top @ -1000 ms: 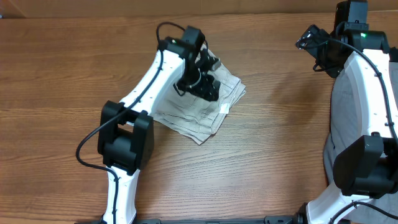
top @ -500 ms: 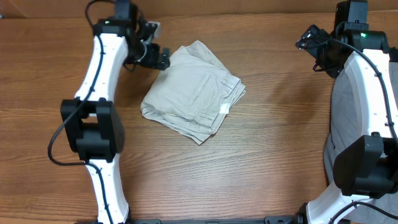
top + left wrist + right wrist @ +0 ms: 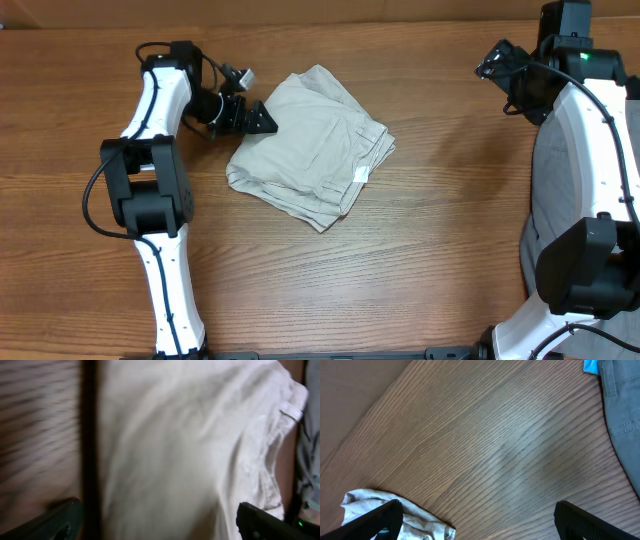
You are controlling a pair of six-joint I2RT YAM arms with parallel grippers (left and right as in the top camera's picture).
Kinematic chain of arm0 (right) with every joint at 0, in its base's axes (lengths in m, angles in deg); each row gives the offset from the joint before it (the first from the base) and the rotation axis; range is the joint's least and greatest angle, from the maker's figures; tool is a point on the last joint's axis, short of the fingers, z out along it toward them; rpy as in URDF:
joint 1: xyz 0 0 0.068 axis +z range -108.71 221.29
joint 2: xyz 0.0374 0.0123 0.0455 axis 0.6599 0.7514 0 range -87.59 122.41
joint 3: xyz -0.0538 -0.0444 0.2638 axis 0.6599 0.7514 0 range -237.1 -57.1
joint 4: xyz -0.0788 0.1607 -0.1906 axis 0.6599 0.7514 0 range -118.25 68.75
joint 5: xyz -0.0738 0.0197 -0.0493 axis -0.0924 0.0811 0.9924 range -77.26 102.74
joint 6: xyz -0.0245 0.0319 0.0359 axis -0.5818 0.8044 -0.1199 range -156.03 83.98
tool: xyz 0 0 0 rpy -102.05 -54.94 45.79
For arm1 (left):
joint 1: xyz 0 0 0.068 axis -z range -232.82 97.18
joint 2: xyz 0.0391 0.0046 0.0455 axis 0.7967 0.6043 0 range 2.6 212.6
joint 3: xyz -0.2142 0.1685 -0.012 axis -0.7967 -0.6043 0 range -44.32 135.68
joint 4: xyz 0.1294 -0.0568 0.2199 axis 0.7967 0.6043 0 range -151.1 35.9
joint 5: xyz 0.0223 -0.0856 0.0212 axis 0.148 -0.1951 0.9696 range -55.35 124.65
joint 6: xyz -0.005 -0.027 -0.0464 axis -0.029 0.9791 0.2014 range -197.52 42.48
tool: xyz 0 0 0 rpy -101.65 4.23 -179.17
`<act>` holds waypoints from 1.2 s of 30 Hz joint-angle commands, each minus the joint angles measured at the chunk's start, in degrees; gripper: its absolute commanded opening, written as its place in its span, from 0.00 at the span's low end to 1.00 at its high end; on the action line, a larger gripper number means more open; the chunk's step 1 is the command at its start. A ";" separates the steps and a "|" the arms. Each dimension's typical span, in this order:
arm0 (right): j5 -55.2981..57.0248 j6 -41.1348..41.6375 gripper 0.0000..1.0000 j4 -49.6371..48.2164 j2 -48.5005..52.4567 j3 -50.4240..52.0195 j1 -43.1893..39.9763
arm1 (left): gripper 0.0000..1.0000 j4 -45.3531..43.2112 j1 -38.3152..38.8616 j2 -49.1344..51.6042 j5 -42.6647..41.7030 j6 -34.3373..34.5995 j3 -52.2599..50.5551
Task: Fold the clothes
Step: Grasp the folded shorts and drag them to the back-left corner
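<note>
View from overhead: found beige trousers (image 3: 315,145) folded into a compact bundle left of centre on the wooden table (image 3: 400,260). Found left gripper (image 3: 258,115) low at the bundle's far-left edge, touching or just beside the cloth; could not tell which. Found right gripper (image 3: 495,65) at the far right, well apart from the bundle. Noted grey trousers (image 3: 545,200) at the right edge, partly under the right arm (image 3: 590,150).

View from left wrist: saw fingers (image 3: 55,522) spread wide, nothing clamped. Saw blurred beige cloth filling most of the frame, white label (image 3: 291,410) at its edge.

View from right wrist: saw both fingers spread wide over bare wood, nothing held. Saw the beige bundle at lower left, grey trousers and a blue object (image 3: 592,365) at upper right.
</note>
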 commanded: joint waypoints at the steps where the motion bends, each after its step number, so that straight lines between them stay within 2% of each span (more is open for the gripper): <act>1: 0.13 0.20 1.00 -0.13 -1.33 -0.85 0.13 | 1.00 0.76 1.11 2.67 -4.20 -3.43 -0.24; 5: 0.13 0.22 1.00 -0.13 -1.33 -0.85 0.13 | 0.99 1.70 1.64 2.69 -3.91 -4.26 -0.28; 7: 0.13 0.20 1.00 -0.13 -1.33 -0.85 0.13 | 0.92 2.36 1.97 2.69 -3.34 -4.24 -0.28; 9: 0.13 0.20 1.00 -0.13 -1.33 -0.85 0.15 | 0.75 2.67 2.12 2.69 -3.19 -4.24 -0.31; 10: 0.13 0.20 1.00 -0.13 -1.33 -0.85 0.13 | 0.48 2.64 2.14 2.69 -3.21 -4.15 -0.31; 11: 0.13 0.20 1.00 -0.13 -1.33 -0.85 0.13 | 0.32 2.45 2.14 2.69 -3.19 -3.54 -0.31; 13: 0.13 0.20 1.00 -0.13 -1.33 -0.85 0.15 | 0.07 1.60 2.05 2.69 -3.19 -1.42 -0.31; 14: 0.13 0.20 1.00 -0.13 -1.33 -0.85 0.13 | 0.04 1.07 1.92 2.69 -3.19 -0.26 -0.31; 21: 0.13 0.20 1.00 -0.13 -1.33 -0.85 0.13 | 0.04 -9.05 -1.44 2.67 -3.17 12.33 -0.26; 24: 0.13 0.20 1.00 -0.13 -1.33 -0.85 0.13 | 0.04 -15.85 -7.08 2.67 -2.84 20.09 -0.26; 28: 0.13 0.22 1.00 -0.13 -1.33 -0.85 0.13 | 0.04 -20.39 -14.64 2.67 -0.44 29.57 -0.26; 29: 0.13 0.20 1.00 -0.13 -1.33 -0.85 0.13 | 0.04 -21.33 -19.08 2.67 1.07 33.03 -0.26; 36: 0.13 0.20 1.00 -0.13 -1.33 -0.85 0.13 | 0.04 -22.01 -37.03 2.62 4.44 42.45 -0.22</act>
